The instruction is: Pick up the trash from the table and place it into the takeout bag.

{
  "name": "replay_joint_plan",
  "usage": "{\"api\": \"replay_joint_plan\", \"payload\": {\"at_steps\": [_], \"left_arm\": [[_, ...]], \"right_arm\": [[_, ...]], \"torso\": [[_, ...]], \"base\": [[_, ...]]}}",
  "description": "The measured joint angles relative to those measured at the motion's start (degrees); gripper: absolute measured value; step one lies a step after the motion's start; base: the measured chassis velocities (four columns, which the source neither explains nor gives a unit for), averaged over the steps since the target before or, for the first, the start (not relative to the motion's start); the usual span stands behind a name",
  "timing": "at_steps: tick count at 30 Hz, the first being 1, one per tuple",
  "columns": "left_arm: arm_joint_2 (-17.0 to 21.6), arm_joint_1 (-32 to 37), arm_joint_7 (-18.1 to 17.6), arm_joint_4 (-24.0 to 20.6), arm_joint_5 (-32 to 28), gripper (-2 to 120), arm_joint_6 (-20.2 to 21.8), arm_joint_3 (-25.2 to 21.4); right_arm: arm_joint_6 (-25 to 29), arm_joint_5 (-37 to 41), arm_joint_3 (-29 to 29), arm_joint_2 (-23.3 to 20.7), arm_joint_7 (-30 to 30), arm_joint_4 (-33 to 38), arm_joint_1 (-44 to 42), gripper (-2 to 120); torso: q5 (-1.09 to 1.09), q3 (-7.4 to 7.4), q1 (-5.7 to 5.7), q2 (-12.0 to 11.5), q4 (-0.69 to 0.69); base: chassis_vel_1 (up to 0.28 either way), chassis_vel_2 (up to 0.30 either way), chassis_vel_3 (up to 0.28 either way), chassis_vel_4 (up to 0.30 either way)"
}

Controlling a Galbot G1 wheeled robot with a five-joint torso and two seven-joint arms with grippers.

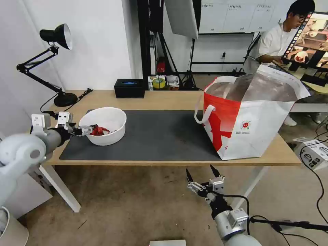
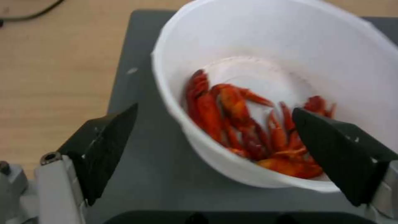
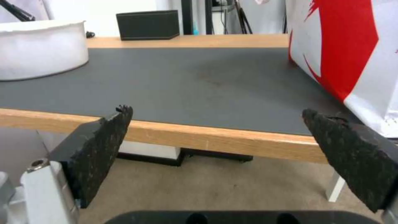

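The trash I see is a white round bowl [image 1: 104,120] with red scraps [image 1: 99,130], standing at the left end of the dark grey mat [image 1: 160,136] on the table [image 1: 171,99]. My left gripper [image 1: 85,130] is open at the bowl's near-left rim. In the left wrist view its fingers straddle the bowl's [image 2: 265,46] wall: one over the mat [image 2: 136,161] outside, the other above the scraps [image 2: 232,124] inside. The takeout bag [image 1: 253,126] stands open at the table's right end. My right gripper [image 1: 200,171] hangs open below the table's front edge [image 3: 199,137].
A black box [image 1: 129,88] sits at the table's back edge, and a desk lamp [image 1: 56,61] stands at the back left corner. Cables and a white box [image 1: 314,153] lie on the floor to the right. Bare mat [image 3: 199,77] stretches between bowl and bag [image 3: 344,46].
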Motion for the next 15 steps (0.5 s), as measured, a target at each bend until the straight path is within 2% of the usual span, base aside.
{"api": "replay_joint_plan", "payload": {"at_steps": [8, 15], "left_arm": [[-0.68, -3.78, -1.67, 3.72, -4.2, 100, 1.66, 2.15], [-3.06, -9.67, -3.83, 7.54, -8.48, 100, 3.26, 6.76]], "right_arm": [[0.0, 0.0, 0.0, 0.0, 0.0, 0.0, 0.0, 100], [0.0, 0.0, 0.0, 0.0, 0.0, 0.01, 0.0, 100]], "torso": [[0.0, 0.0, 0.0, 0.0, 0.0], [0.0, -0.01, 0.0, 0.0, 0.0]], "base": [[0.0, 0.0, 0.0, 0.0], [0.0, 0.0, 0.0, 0.0]]}}
